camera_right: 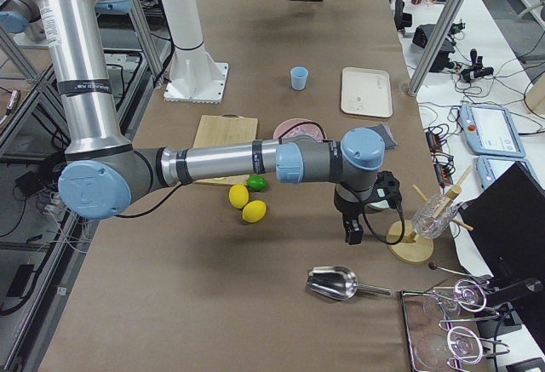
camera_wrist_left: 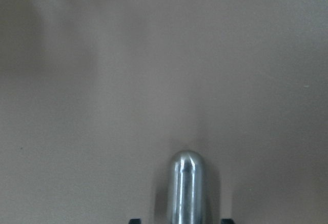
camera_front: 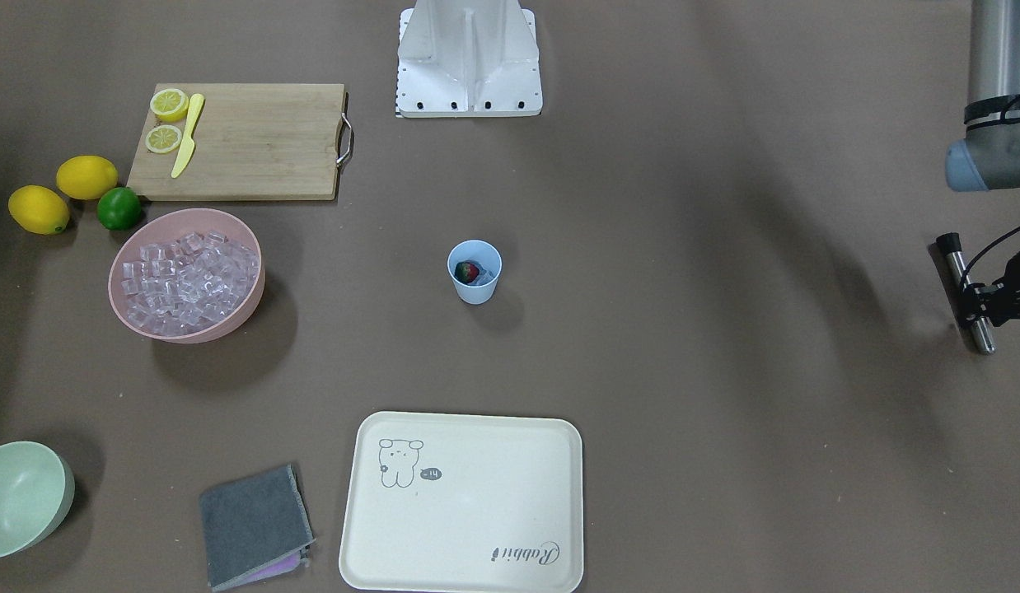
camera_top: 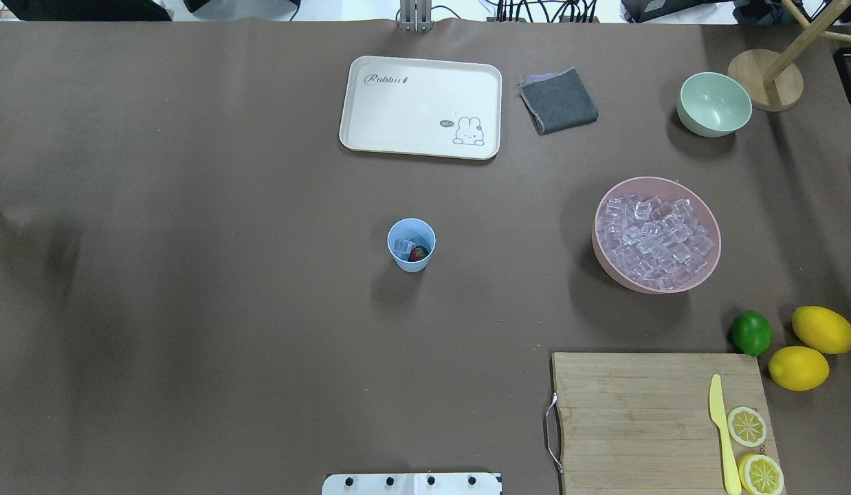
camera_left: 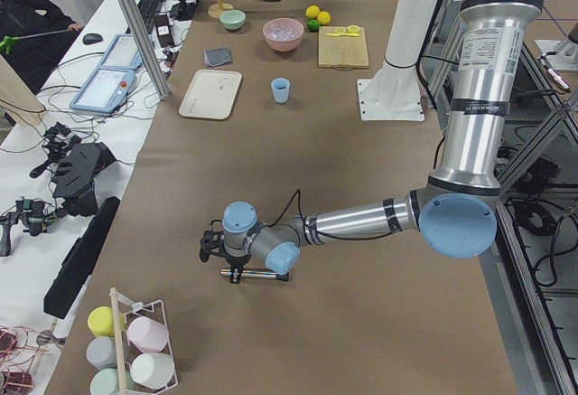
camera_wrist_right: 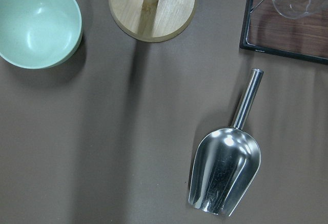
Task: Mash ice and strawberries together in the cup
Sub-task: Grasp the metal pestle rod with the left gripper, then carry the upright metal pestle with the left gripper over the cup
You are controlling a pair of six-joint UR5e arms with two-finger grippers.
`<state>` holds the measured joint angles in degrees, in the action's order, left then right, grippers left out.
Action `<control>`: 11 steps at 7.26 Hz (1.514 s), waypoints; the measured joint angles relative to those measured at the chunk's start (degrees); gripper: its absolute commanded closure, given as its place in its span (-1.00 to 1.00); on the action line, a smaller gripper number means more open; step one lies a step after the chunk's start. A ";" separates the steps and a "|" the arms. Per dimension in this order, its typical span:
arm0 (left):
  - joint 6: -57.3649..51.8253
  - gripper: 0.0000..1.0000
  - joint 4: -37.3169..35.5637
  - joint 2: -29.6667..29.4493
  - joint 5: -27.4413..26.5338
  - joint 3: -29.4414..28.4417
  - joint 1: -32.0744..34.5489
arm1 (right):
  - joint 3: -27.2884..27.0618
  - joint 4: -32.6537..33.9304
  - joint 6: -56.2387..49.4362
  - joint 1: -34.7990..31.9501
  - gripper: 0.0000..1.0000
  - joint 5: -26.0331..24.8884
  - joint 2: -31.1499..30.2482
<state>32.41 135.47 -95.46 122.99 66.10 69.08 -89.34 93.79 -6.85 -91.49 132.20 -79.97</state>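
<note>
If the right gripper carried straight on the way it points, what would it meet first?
The right gripper would likely meet bare table, between the metal scoop and the wooden stand; depth unclear.

Counter point(camera_top: 192, 309): matt brown covering, smooth. Cup point(camera_top: 411, 245): light-blue plastic, smooth. Ice point(camera_top: 656, 240): clear, glossy cubes in a matt pink bowl point(camera_top: 707, 265). Cutting board point(camera_top: 638, 412): pale wood, visible grain. Scoop point(camera_wrist_right: 227, 170): brushed metal, shiny. Cloth point(camera_top: 557, 100): grey, soft nap.

Silver arm tubes, pale blue joint caps, black cables, white base
</note>
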 measured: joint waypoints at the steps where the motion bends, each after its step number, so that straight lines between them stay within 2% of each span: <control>1: -0.04 0.55 0.50 0.21 -0.02 -0.14 -0.25 | -0.02 0.02 0.00 0.00 -0.99 0.00 -0.04; 2: -0.04 1.00 0.75 0.31 -0.03 -0.14 -0.48 | -0.04 0.01 0.00 -0.07 -0.99 -0.01 -0.07; 5: -0.04 1.00 1.71 0.14 0.36 1.27 -0.92 | -0.04 0.06 0.00 -0.23 -0.99 -0.01 -0.15; 7: -0.05 1.00 4.29 -0.86 1.37 4.50 -0.99 | -0.11 0.10 0.00 -0.39 -0.99 0.01 -0.08; 11: 1.12 1.00 6.12 -7.68 1.86 12.35 -1.40 | -0.16 0.88 0.00 -0.44 -0.99 0.17 0.18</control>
<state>33.54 141.60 -103.14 124.85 78.45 67.68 -89.50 94.67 -6.86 -91.93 132.37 -79.79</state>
